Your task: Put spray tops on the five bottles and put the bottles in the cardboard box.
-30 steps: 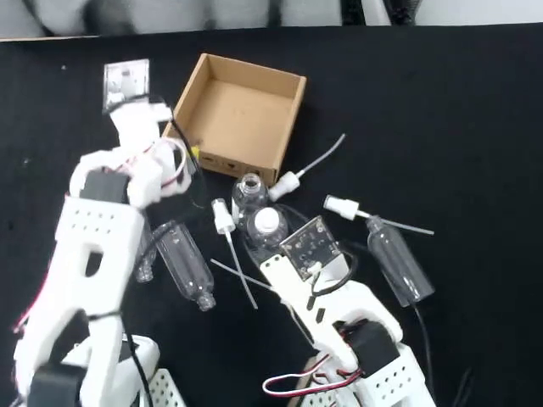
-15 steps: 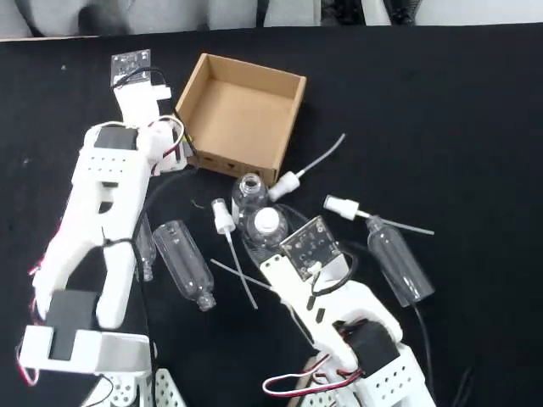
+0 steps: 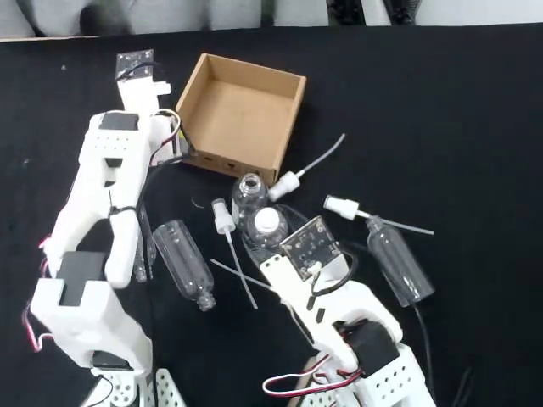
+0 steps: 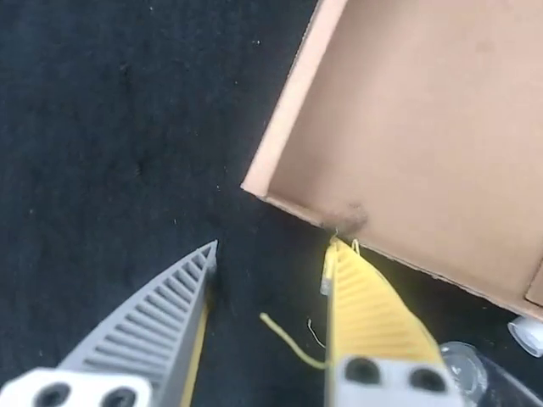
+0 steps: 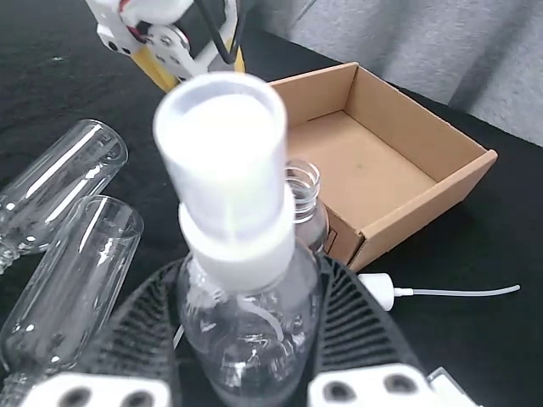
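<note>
The fingers (image 5: pixel 361 318) of the right gripper (image 5: pixel 246 297) are pinching an upright clear bottle (image 5: pixel 246 339) wearing a white spray top (image 5: pixel 225 161), just near of the cardboard box (image 3: pixel 229 161). The left gripper (image 4: pixel 267 263) is hovering with its fingers (image 4: pixel 365 314) spread apart by the box's near left corner (the box floor is showing plain brown). An open-necked bottle (image 3: pixel 249 188) is standing between the held bottle and the box. Two lying bottles (image 5: pixel 81 271) are resting left of it on the black desk (image 3: pixel 441 110), a third lying bottle (image 3: pixel 399 264) to the right, with loose spray tops (image 3: pixel 288 182) among them.
</note>
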`<act>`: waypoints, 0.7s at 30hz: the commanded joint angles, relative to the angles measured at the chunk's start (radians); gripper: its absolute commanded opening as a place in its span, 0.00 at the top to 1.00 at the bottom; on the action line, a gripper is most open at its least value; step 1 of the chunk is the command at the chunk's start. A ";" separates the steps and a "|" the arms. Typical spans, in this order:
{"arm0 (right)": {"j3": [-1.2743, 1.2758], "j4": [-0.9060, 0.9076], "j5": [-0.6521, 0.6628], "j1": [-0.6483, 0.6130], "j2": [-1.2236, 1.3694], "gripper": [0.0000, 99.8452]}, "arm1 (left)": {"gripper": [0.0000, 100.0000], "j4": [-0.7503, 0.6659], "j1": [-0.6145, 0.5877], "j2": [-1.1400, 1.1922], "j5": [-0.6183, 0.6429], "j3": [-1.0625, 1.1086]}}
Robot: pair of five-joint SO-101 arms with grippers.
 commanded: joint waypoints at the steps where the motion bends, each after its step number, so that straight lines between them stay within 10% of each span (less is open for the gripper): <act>1: -0.041 0.002 -0.006 0.026 -0.122 0.98 | 0.81 -0.003 -0.022 0.028 -0.057 -0.099; 21: -0.033 0.002 -0.006 0.026 -0.122 0.98 | 0.80 0.086 -0.039 -0.043 -0.025 -0.186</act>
